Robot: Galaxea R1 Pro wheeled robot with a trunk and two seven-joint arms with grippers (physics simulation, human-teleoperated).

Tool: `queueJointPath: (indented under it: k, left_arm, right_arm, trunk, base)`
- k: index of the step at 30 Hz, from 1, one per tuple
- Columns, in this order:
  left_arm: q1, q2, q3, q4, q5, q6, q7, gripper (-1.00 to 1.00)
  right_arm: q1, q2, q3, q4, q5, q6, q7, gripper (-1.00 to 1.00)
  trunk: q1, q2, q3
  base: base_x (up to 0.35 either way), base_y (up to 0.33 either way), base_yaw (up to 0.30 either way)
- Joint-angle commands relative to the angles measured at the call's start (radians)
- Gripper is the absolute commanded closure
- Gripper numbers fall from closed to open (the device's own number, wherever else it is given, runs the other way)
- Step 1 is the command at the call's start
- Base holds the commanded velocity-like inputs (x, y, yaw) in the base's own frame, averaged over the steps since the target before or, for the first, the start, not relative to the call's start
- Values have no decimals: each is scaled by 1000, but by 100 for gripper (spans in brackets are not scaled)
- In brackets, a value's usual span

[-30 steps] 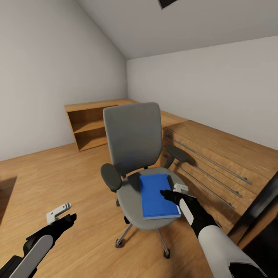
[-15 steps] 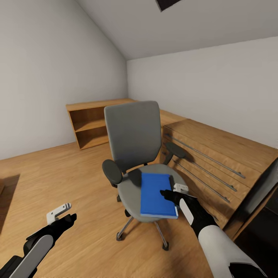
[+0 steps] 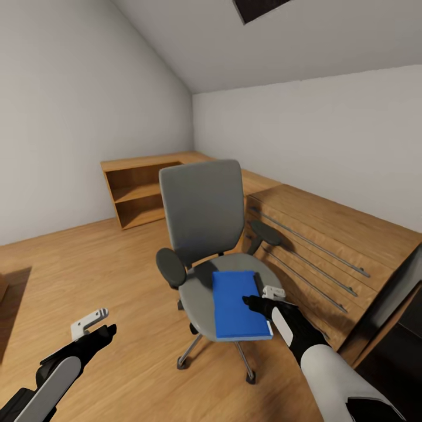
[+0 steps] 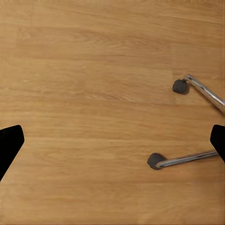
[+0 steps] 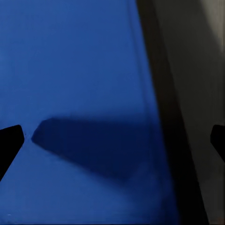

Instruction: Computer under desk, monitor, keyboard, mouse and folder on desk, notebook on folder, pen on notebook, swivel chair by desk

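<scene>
On the chair seat: the blue folder (image 3: pixel 240 303) lies flat on the grey swivel chair (image 3: pixel 205 234), its near end hanging a little over the seat's front edge.

Right gripper: the right gripper (image 3: pixel 259 300) hovers just above the folder's right side; in the right wrist view its fingertips (image 5: pixel 10 140) sit wide apart at the edges of the picture, with the folder (image 5: pixel 75 103) and the gripper's shadow between them. Nothing is clamped.

Left gripper: the left gripper (image 3: pixel 97 325) hangs low over bare floor, away from the chair. The left wrist view shows its fingers (image 4: pixel 9 143) spread apart, holding nothing, with two chrome chair legs (image 4: pixel 197 122) on casters beyond.

Progress: early, by my reading. The folder is not yet picked up, so moving it to the desk is undone, and the chair stands out in the room. A glossy black edge at the far right could be the desk; I cannot tell. The other desk items cannot be judged from here.

Surface: the padded seat gives little room to slide a finger under a thin folder; the overhanging end looks like the easiest grip.

Room: light wood plank floor (image 3: pixel 88 264), plain white walls under a sloped ceiling, a low open wooden shelf (image 3: pixel 138 193) in the corner, and a wood drawer chest (image 3: pixel 328 246) with long metal handles just beside the chair.
</scene>
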Motion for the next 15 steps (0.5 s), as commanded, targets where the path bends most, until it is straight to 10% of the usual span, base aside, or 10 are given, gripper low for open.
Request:
queueJointPath:
  k: [1, 15]
  left_arm:
    - [-1, 1, -2, -1, 5, 2, 7, -100]
    - [-1, 0, -2, -1, 6, 3, 7, -100]
  right_arm:
    - [0, 1, -6, -1, -2, 6, 4, -100]
    - [0, 1, -7, -2, -2, 6, 4, -100]
  trunk:
    - [-4, 7, 2]
    - [-23, 42, 18]
  base:
    - [0, 0, 0]
    - [0, 0, 0]
